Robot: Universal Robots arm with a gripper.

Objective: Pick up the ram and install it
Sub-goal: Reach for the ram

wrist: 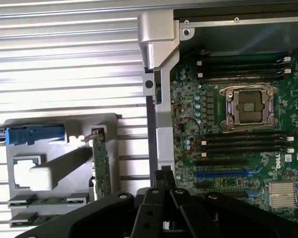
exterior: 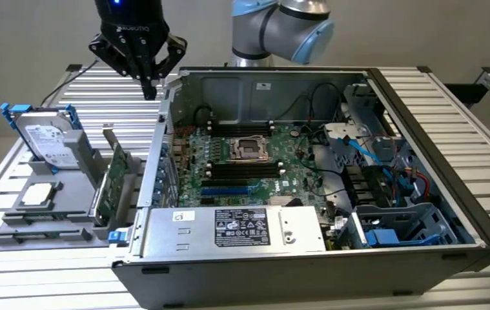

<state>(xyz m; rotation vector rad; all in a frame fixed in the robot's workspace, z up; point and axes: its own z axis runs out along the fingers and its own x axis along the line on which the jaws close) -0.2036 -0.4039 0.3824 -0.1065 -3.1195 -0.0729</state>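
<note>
Jaws clenched on nothing, hovering over the slatted tabletop (exterior: 68, 90) just outside the open computer case (exterior: 296, 278). Step: approach; pick-up not begun. Ram (wrist: 47, 201) sits in a grey holder (wrist: 49, 121) slot, apart from the jaws: thin green strip, darker patches. Judgement: grasping needs the jaws released and aligned across its narrow edges.
</note>
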